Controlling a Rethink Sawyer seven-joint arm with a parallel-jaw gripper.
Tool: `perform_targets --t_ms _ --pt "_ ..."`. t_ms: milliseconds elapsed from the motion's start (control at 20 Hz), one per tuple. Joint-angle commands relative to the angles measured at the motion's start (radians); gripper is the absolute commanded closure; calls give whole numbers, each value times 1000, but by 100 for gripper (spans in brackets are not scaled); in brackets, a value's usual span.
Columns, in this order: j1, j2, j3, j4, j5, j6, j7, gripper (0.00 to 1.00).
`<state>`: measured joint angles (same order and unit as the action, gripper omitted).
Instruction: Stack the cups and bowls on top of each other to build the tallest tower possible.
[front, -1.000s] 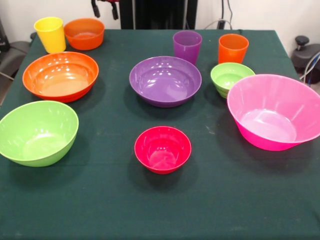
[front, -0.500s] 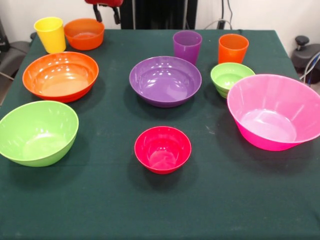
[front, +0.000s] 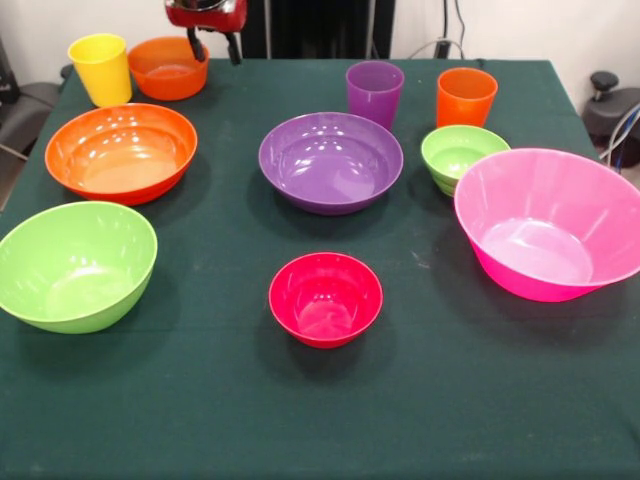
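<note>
Pincer (front: 214, 45) spread, empty, hanging above the small orange bowl's (front: 168, 67) rim at the desk's (front: 230, 420) far-left corner. Best to straddle that rim wall, pinch, lift straight. Bowl upright, mouth up, axis vertical; red-magenta bowl (front: 325, 298) waits mid-desk near the front edge.
</note>
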<state>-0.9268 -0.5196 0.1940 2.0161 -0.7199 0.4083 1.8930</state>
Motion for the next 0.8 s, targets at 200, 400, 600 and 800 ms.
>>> perform_targets --t_ms 200,400,600,800 --pt "-6 12 89 -73 -63 37 -131 0" --pt "-14 22 82 -71 -72 33 -131 0" --pt "-20 8 88 -69 -70 44 -141 0" --pt "-27 8 98 -82 -65 63 -156 0"
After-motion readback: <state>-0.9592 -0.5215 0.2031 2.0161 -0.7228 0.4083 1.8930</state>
